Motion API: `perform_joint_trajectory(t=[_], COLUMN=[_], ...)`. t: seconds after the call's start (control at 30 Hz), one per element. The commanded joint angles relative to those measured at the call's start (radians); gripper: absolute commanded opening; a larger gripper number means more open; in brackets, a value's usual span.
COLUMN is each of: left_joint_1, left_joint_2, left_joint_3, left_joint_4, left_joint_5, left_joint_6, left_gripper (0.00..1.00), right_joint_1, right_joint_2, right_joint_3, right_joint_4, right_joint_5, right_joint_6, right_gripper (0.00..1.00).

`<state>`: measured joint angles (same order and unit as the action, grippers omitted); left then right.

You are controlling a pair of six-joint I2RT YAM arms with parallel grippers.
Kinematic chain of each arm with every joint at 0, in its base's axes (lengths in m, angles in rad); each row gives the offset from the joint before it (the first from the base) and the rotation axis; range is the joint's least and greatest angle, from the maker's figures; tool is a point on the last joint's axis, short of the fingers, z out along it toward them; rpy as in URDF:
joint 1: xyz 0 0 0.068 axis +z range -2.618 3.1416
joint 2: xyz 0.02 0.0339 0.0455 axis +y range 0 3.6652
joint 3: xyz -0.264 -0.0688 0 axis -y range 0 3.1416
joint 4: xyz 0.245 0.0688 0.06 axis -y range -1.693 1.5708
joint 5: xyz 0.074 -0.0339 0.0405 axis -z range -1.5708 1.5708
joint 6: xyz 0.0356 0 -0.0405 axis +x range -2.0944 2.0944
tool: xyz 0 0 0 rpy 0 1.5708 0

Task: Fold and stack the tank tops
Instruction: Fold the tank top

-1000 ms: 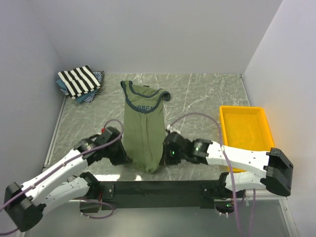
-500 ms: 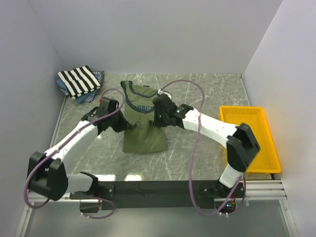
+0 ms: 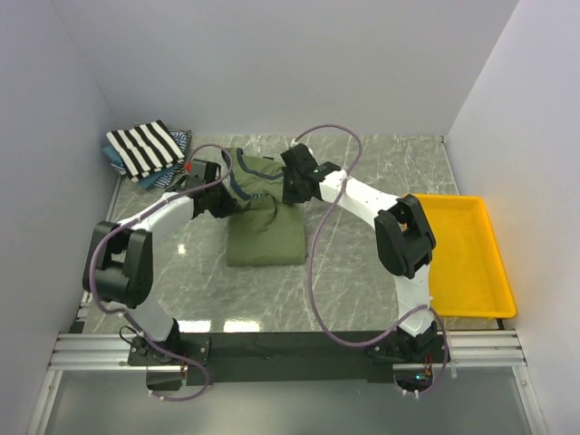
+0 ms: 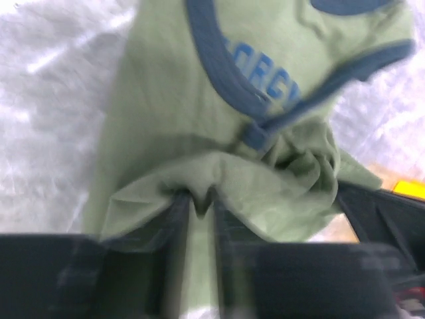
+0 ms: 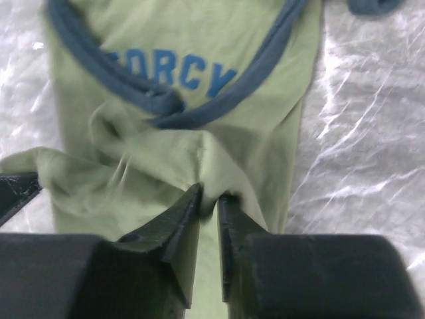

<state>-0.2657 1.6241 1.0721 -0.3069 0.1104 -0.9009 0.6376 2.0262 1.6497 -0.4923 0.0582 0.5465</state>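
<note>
The olive green tank top lies mid-table, its lower half folded up toward the navy-trimmed neckline and blue print. My left gripper is at the fold's left corner and my right gripper at its right corner. In the left wrist view the jaws stand slightly apart, with a point of the green cloth hanging between them. In the right wrist view the gripper shows a narrow gap, hem cloth tucked at its tips. A black-and-white striped tank top lies on blue patterned ones at the back left.
A yellow plastic tray sits at the table's right edge, by the right wall. White walls close in the left, back and right sides. Both arms' purple cables arch over the marble tabletop.
Both grippers carried the tank top's hem from the near edge up to its chest, folding it in half. Their jaws have just parted slightly.
</note>
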Motion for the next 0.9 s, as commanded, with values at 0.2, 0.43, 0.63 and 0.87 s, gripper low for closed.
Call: perform_joint_trajectory(t=[0.2,0.43,0.63,0.87], left_joint_1=[0.075,0.069,-0.067,-0.331], left_joint_2=[-0.021,-0.237,-0.48,-0.556], left_joint_3=[0.041,-0.108,-0.377,-0.498], left_joint_4=[0.157,0.023,0.0,-0.011], left_joint_5=[0.038,0.003,-0.02,-0.107], left_joint_6=[0.057,0.01,-0.072,-0.226], left_gripper=[0.57,0.49,0.55,0.59], right_joint_1=[-0.059,-0.058,-0.027,0.063], right_joint_2=[-0.027,-0.259,-0.55,-0.659], right_joint_3=[0.079,-0.167,-0.648,-0.906], right_joint_4=[0.054,0.041,0.178,0.328], right_joint_5=[-0.003,0.045,0.012,-0.051], right_joint_6=[-0.04,0.013,0.115,0.222], right_gripper=[0.45,0.45,0.45,0.46])
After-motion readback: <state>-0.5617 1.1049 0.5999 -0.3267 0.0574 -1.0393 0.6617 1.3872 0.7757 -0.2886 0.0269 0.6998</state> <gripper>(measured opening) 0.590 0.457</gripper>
